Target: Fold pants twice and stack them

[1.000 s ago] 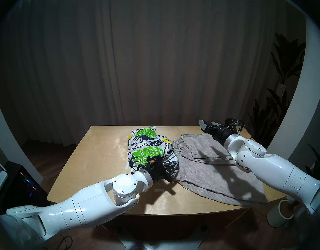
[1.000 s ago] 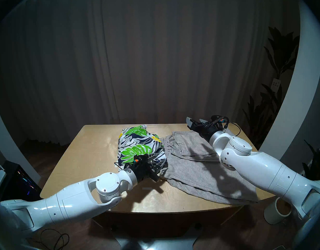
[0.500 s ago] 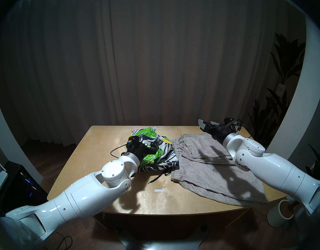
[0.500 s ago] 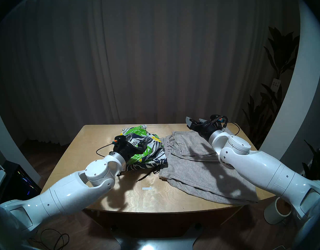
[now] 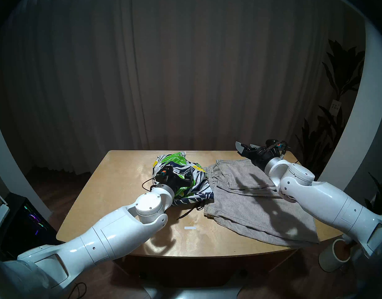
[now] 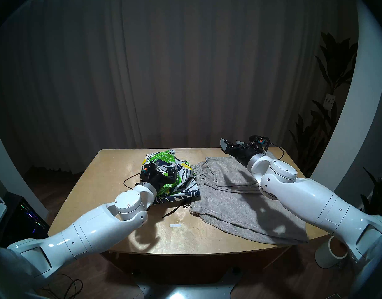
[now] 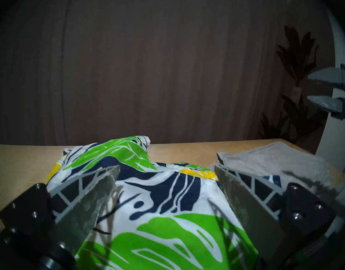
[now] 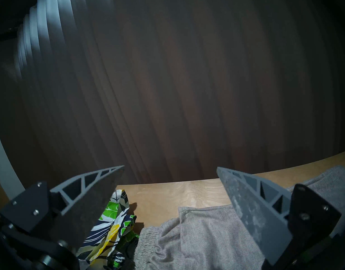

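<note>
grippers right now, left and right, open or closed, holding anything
Left gripper: open, empty, over the leaf-print shorts.
Right gripper: open, empty, above the grey shorts.

end effector [image 7: 165, 171] spread | above leaf-print shorts [image 7: 158, 201] | grey shorts [image 7: 269, 162] beside

wood table [image 5: 121, 184] w/ leaf shorts [image 5: 198, 190], grey shorts [image 5: 250, 205]

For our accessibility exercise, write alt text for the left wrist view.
The open left gripper hovers over leaf-print shorts bunched on a wooden table. Grey shorts lie to the right; a dark curtain hangs behind.
</note>
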`<control>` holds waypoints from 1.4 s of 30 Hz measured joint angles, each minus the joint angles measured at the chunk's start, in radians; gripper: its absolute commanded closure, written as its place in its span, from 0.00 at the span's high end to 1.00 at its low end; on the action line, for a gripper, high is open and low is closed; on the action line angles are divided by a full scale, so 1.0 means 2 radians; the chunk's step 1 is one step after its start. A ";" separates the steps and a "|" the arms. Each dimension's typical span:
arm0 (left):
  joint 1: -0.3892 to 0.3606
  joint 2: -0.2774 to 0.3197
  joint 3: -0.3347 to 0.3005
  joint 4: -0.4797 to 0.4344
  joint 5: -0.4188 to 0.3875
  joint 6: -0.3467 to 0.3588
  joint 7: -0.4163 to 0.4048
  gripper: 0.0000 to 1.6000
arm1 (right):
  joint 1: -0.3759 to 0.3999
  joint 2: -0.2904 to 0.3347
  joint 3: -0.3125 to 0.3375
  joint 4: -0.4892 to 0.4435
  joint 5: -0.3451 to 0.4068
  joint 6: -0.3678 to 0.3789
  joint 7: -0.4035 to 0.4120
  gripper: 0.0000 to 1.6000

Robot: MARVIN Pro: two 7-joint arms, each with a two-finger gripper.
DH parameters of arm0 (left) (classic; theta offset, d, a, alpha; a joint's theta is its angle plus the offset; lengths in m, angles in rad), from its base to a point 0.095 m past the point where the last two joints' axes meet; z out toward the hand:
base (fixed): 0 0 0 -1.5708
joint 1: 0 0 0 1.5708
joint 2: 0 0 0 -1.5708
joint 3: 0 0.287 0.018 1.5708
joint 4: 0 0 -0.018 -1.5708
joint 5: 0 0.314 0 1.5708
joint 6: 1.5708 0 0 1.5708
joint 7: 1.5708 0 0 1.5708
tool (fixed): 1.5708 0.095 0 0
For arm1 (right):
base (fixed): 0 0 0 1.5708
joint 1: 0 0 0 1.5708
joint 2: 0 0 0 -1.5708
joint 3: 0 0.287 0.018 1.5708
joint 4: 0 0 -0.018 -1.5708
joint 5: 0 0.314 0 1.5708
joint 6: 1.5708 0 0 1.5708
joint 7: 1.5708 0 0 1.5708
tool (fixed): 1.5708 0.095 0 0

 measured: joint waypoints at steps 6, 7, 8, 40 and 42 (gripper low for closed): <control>-0.011 -0.005 0.022 -0.001 0.022 0.020 -0.002 1.00 | 0.000 0.002 0.002 0.000 0.002 -0.001 -0.002 1.00; -0.012 -0.005 0.026 -0.001 0.025 0.022 -0.004 1.00 | 0.000 0.002 0.002 0.001 0.003 -0.001 -0.002 1.00; -0.014 -0.006 0.031 -0.003 0.029 0.026 -0.007 1.00 | 0.000 0.003 0.003 0.001 0.003 -0.001 -0.002 1.00; 0.022 0.042 -0.037 -0.150 -0.073 -0.038 -0.010 1.00 | -0.046 0.011 0.030 -0.037 0.149 -0.014 -0.039 1.00; 0.028 0.046 -0.042 -0.159 -0.086 -0.041 -0.008 1.00 | -0.052 0.011 0.034 -0.046 0.165 -0.017 -0.044 1.00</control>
